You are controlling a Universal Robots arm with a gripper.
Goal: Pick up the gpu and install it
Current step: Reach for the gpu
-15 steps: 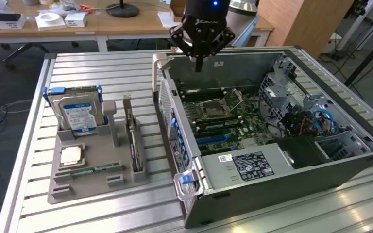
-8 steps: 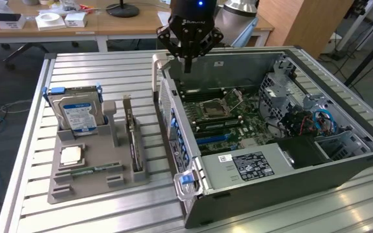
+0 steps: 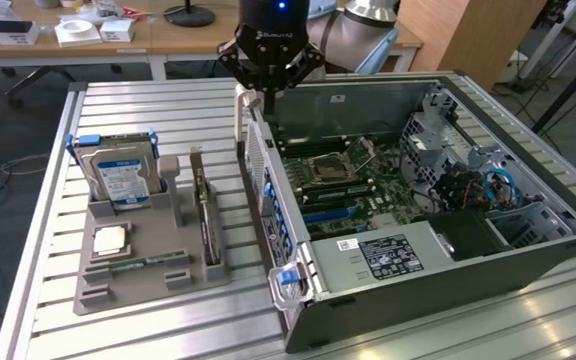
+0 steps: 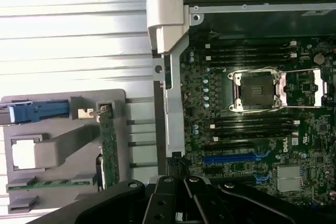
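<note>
The gpu (image 3: 206,217) stands on its long edge in a slot of the grey holder tray (image 3: 128,292), left of the open computer case (image 3: 448,292) in the exterior view. In the wrist view the gpu (image 4: 108,148) appears as a thin green-edged strip beside the case wall. My gripper (image 3: 268,101) hangs above the far end of the case's near wall, well behind the gpu, shut with nothing in it. Its dark fingers (image 4: 173,203) sit over the wall edge. The motherboard (image 4: 252,129) lies exposed, with a blue slot (image 4: 233,157).
In the tray stand a silver hard drive (image 3: 118,176) with a blue-white label, a square processor chip (image 3: 111,238) and a slim green memory stick (image 3: 148,262). The case's upright metal wall (image 3: 258,172) separates tray and motherboard. A power supply (image 3: 378,255) fills the case's front.
</note>
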